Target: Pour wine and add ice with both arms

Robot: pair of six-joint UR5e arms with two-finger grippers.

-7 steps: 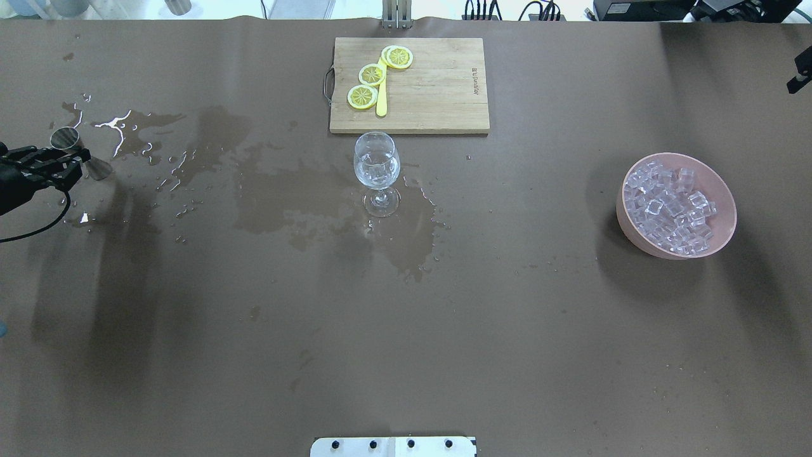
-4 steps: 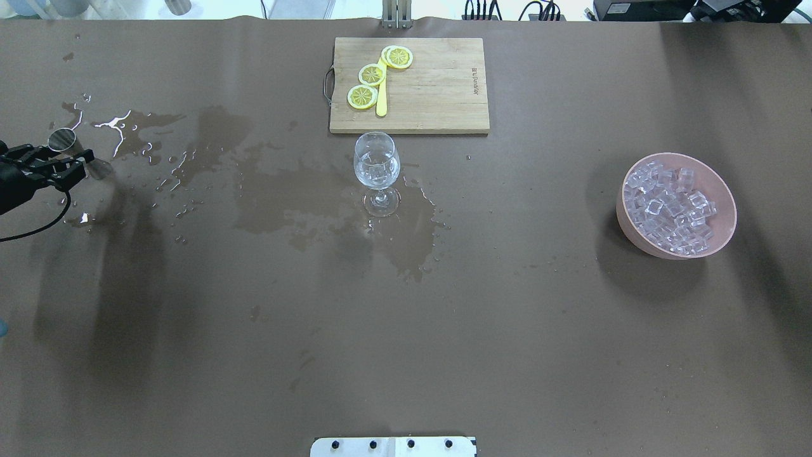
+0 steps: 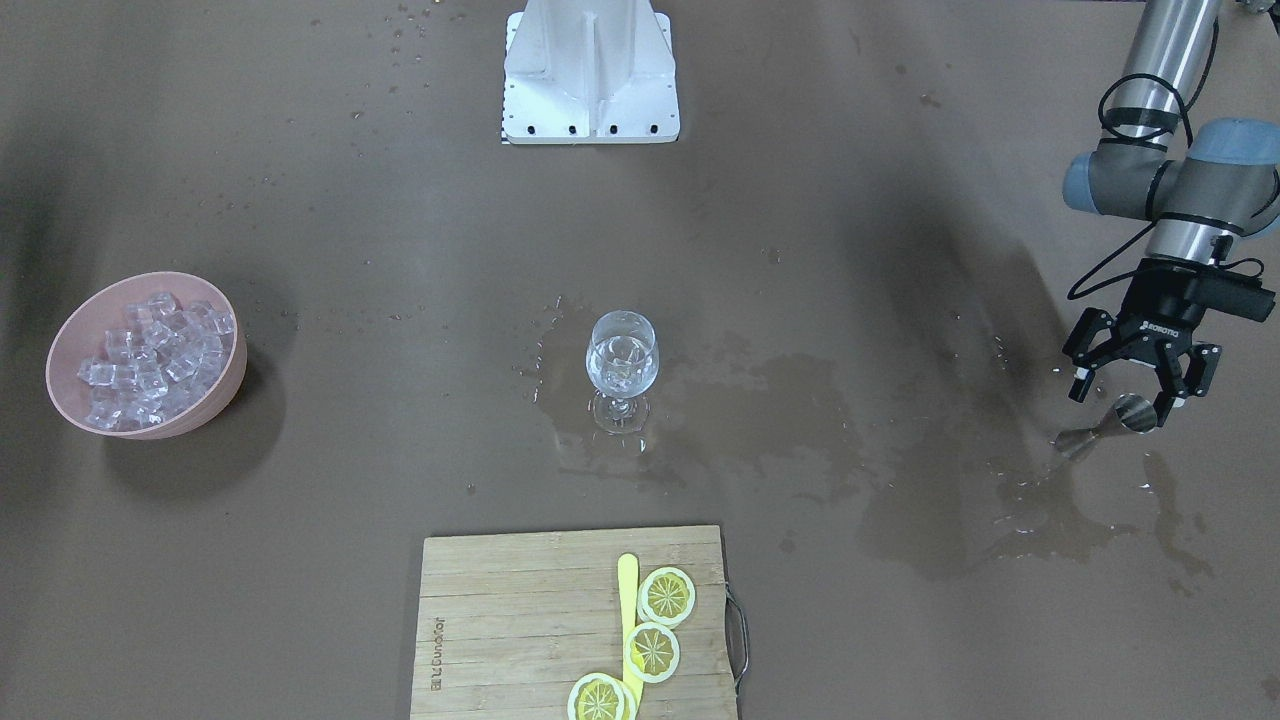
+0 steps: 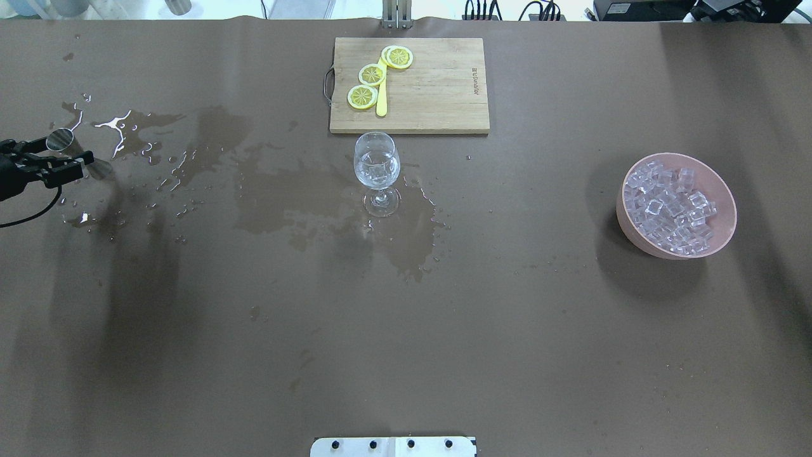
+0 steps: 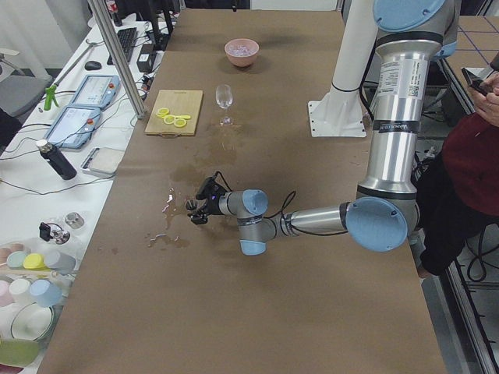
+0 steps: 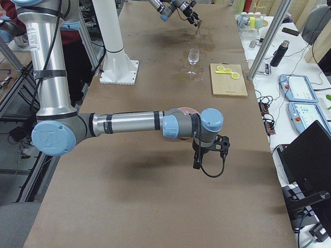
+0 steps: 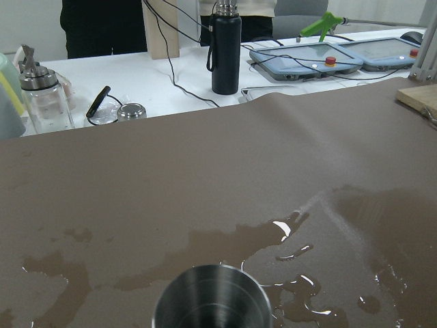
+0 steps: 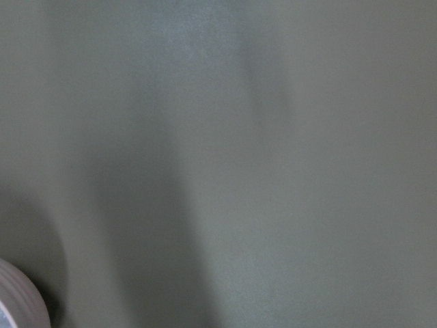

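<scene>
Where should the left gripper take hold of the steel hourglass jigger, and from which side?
Take the steel hourglass-shaped jigger at its narrow waist, coming in roughly level from the robot's side, where the open left gripper sits. It stands upright and both cups flare outward, so fingers shut there should not slip up or down.
</scene>
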